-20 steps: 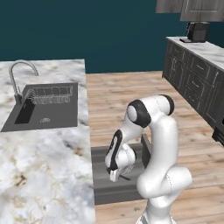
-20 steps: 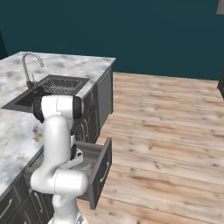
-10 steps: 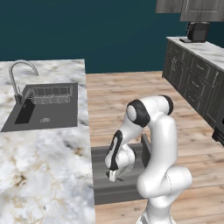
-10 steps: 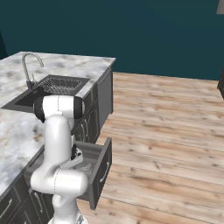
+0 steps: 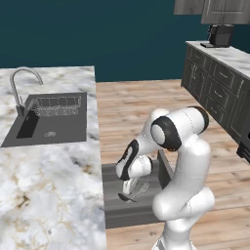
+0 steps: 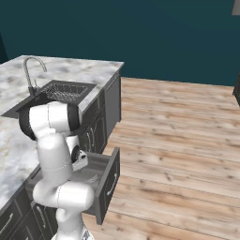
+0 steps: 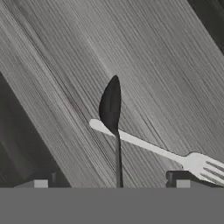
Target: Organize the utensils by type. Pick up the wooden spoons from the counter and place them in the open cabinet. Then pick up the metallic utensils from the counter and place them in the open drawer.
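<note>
Fork (image 7: 153,148) lies slantwise on the drawer (image 7: 65,52) floor, apparently free below the open hand (image 7: 111,180)

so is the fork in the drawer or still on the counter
In the drawer. The fork lies flat on the drawer's dark floor, crossing a dark spoon, with the pincer open above it.

The claw (image 7: 111,180) has opened, leaving the fork (image 7: 157,151) in the drawer (image 5: 114,176).
</note>
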